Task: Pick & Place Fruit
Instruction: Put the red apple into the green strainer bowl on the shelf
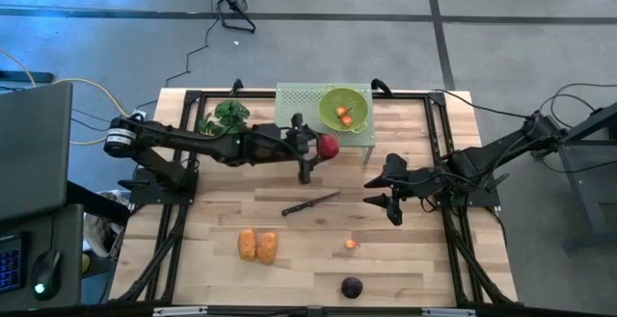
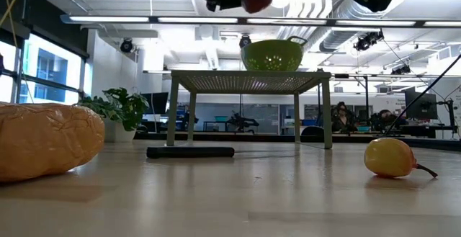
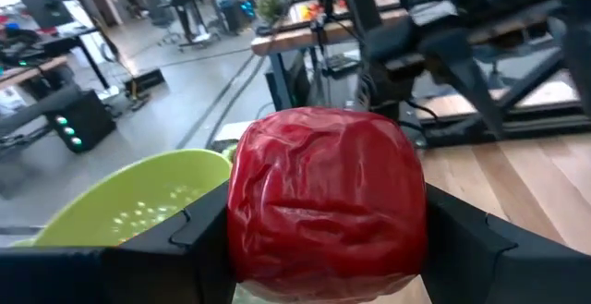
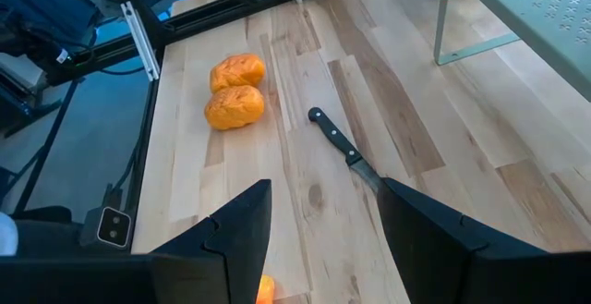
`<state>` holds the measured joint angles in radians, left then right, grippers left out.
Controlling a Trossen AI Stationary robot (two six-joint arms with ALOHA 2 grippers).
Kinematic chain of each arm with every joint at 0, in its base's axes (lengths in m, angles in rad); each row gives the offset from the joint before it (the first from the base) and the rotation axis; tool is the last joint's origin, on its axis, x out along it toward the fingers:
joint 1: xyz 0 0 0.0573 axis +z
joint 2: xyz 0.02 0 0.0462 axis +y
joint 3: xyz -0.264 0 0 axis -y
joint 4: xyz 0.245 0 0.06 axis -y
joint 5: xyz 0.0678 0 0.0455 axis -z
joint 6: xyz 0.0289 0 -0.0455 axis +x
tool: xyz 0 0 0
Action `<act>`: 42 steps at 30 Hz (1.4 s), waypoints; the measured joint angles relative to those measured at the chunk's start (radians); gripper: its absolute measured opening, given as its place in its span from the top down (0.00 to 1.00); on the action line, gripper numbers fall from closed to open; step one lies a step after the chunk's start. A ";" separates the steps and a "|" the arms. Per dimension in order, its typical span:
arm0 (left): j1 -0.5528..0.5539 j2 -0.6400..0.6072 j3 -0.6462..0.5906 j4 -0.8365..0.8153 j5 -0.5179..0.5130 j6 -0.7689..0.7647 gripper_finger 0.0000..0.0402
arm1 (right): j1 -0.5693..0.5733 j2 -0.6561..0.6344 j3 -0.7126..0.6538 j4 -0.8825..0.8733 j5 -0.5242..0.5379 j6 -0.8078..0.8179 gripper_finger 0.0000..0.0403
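Wood table (image 1: 405,259) fills frame centre, concrete floor around; left gripper (image 1: 323,147) clamps apple (image 1: 329,146) beside colander (image 1: 344,108); right gripper (image 1: 386,193) parted, empty.

A wrinkled red apple (image 1: 328,146) sits clamped between the left gripper's (image 1: 321,147) fingers, lifted just beside the green bowl (image 1: 344,108), which holds small orange-red pieces (image 1: 343,116). Two orange oblong fruits (image 1: 257,245) lie touching on the table (image 1: 415,259), near a tiny orange piece (image 1: 351,245) and a dark purple round fruit (image 1: 352,287).
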<state>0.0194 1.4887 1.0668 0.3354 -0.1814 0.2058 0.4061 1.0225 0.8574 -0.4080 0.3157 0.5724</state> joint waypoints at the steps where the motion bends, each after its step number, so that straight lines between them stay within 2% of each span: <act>1: 0.007 0.000 0.000 0.009 0.000 0.000 0.39 | 0.000 0.000 0.000 0.000 0.000 0.000 0.52; 6: 0.038 0.001 0.033 0.011 0.000 0.000 0.39 | 0.000 0.000 0.000 0.000 0.001 0.000 0.52; 14: 0.094 0.001 0.215 -0.203 0.003 -0.001 0.39 | 0.000 0.000 0.000 0.000 0.033 -0.001 0.52; 18: 0.133 0.001 0.305 -0.337 0.054 -0.013 0.39 | 0.000 0.000 0.000 0.000 0.032 -0.001 0.52; 23: 0.180 0.001 0.368 -0.411 0.119 -0.032 0.39 | 0.000 0.000 0.000 0.000 0.032 -0.001 0.52; 33: 0.272 0.001 0.395 -0.508 0.223 -0.100 0.39 | 0.000 0.010 0.000 0.000 0.048 -0.001 0.52; 42: 0.275 0.059 0.396 -0.516 0.245 -0.106 0.39 | 0.000 0.065 0.000 -0.001 0.051 -0.001 0.52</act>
<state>0.2947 1.5481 1.4627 -0.1803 0.0637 0.0998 0.4061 1.0880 0.8570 -0.4087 0.3666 0.5714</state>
